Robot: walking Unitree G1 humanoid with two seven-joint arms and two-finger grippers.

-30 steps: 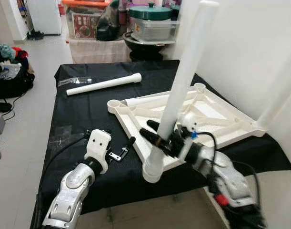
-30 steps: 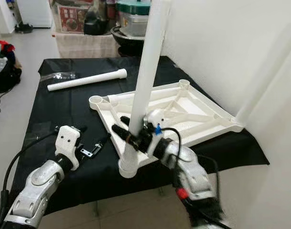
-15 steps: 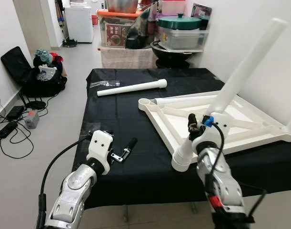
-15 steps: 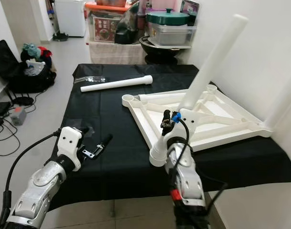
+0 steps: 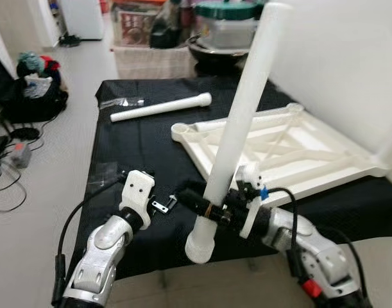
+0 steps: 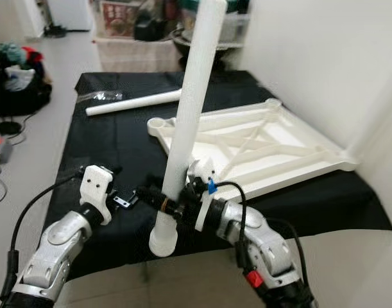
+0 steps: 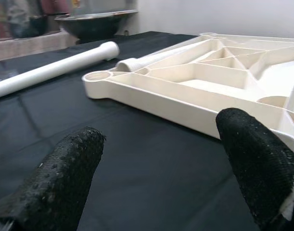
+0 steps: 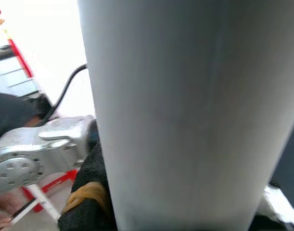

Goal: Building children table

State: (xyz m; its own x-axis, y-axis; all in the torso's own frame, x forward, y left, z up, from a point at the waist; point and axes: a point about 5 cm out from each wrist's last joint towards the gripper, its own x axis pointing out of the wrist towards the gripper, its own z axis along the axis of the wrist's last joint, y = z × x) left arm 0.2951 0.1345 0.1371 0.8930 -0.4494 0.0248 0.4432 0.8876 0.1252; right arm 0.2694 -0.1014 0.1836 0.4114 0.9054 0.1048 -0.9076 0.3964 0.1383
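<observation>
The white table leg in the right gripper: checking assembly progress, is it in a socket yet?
Not yet. The right gripper holds the table leg tilted, its flared end off the tabletop frame.

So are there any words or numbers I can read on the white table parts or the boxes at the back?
None can be read.
The white leg in the right hand is plain.
The upside-down tabletop and the spare leg show no print.
The box label at the back is too blurred to read.
</observation>
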